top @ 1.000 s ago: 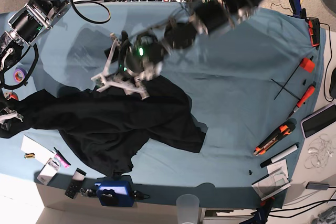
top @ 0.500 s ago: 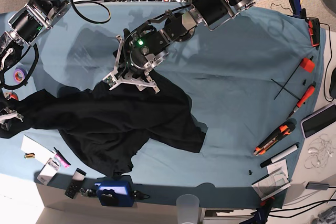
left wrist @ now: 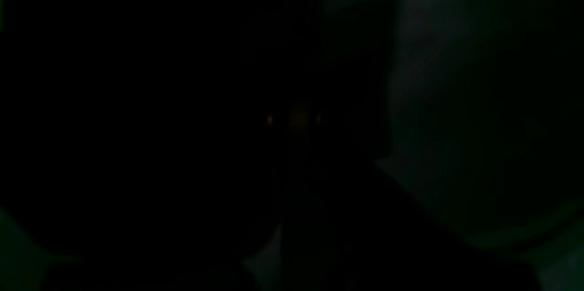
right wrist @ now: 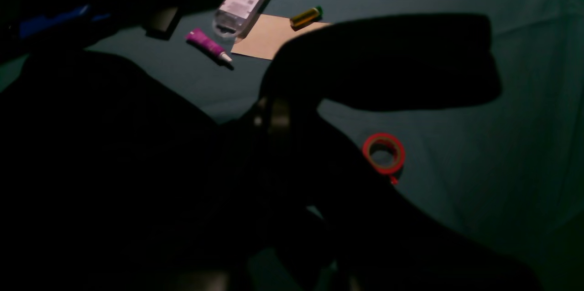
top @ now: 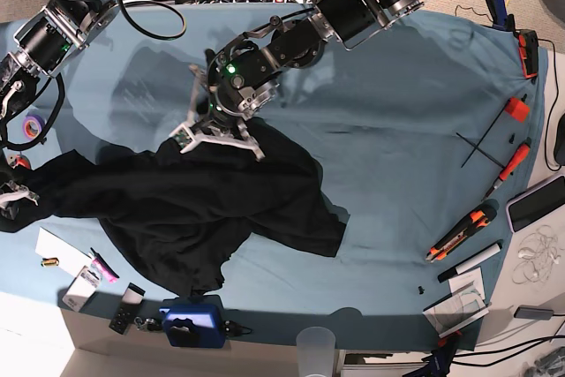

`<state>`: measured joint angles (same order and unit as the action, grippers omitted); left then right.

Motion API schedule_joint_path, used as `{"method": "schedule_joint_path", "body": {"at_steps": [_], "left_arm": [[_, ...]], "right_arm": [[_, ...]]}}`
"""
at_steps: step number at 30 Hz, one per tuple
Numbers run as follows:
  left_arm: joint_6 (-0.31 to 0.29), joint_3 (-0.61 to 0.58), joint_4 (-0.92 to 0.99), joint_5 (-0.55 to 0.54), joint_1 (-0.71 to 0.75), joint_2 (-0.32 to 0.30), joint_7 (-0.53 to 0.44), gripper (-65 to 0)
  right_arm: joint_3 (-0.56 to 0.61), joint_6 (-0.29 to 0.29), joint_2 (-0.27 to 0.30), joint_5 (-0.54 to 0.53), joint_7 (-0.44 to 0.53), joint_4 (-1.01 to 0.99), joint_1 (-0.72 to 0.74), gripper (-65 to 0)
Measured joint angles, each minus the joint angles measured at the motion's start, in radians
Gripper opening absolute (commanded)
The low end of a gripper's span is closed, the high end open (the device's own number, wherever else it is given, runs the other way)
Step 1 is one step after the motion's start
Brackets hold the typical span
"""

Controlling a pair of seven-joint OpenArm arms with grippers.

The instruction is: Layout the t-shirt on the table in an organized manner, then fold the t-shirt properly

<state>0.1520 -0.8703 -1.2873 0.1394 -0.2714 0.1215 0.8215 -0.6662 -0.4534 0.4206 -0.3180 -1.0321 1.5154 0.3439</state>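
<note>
The black t-shirt [top: 194, 209] lies crumpled across the left half of the teal table [top: 397, 121], one end stretched out to the left. My left gripper [top: 216, 137] reaches down from the upper right onto the shirt's top edge and is shut on the fabric there. Its wrist view is almost wholly black. At the far left edge my right gripper [top: 12, 198] is shut on the shirt's stretched-out end. In the right wrist view dark t-shirt fabric [right wrist: 137, 168] fills the lower left, and a flap of it hangs above the table [right wrist: 479, 168].
A red tape roll [right wrist: 384, 153], a purple tube [right wrist: 207, 44], a battery [right wrist: 306, 16] and a tan card [right wrist: 262, 38] lie near the right gripper. Purple tape [top: 33, 125] sits at the left edge. Screwdrivers [top: 508, 165] and a cutter [top: 459, 234] lie right, a blue device [top: 190, 324] and cup [top: 316, 342] in front.
My left arm has come down onto the shirt's top edge and its gripper has closed there. The right gripper and the rest of the shirt have not moved.
</note>
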Motion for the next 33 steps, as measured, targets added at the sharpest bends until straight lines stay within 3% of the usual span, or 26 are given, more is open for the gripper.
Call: {"method": "schedule_joint_path", "body": {"at_steps": [3,5,7,12,14,18,22,25,28,30,33], "left_arm": [[0.085,0.000,-0.004,0.092,-0.006,-0.004,0.077,-65.0],[0.110,0.001,-0.028,0.152,-0.009,-0.018,0.150,-65.0],[0.122,0.001,-0.068,0.206,-0.018,-0.027,0.208,-65.0],[0.129,0.032,-0.206,0.340,-0.062,-0.018,0.253,-65.0],[0.094,0.087,-0.250,0.375,-0.057,-0.020,0.269,-65.0],[0.016,0.254,-0.326,0.369,-0.056,-0.020,0.271,-65.0],[-0.023,0.486,-0.373,0.361,-0.057,-0.017,0.249,-65.0],[-0.069,0.645,-0.413,0.253,-0.056,-0.025,0.246,-65.0],[-0.129,0.710,-0.438,0.150,-0.056,-0.074,0.244,-65.0],[-0.136,0.721,-0.454,0.143,-0.055,-0.123,0.244,-65.0],[-0.107,0.727,-0.483,0.139,-0.056,-0.203,0.234,-65.0]], "right_arm": [[0.000,0.000,0.000,0.000,0.000,0.000,0.000,-65.0],[0.000,0.000,0.000,0.000,0.004,0.000,0.000,-65.0],[0.000,0.000,0.000,-0.013,0.011,0.000,0.000,-65.0],[0.000,-0.097,0.000,-0.142,0.011,0.000,-0.001,-65.0],[0.000,-0.114,0.000,-0.170,0.011,0.000,0.000,-65.0],[0.000,-0.115,0.000,-0.199,0.017,0.000,0.002,-65.0],[0.000,-0.116,0.000,-0.204,0.034,0.000,0.019,-65.0],[0.000,-0.116,0.000,-0.243,0.039,0.000,0.024,-65.0],[0.000,-0.160,0.001,-0.321,0.037,0.000,0.024,-65.0],[0.000,-0.200,0.000,-0.371,0.024,0.000,0.024,-65.0],[0.000,-0.214,0.000,-0.402,-0.087,0.000,0.025,-65.0]]}}
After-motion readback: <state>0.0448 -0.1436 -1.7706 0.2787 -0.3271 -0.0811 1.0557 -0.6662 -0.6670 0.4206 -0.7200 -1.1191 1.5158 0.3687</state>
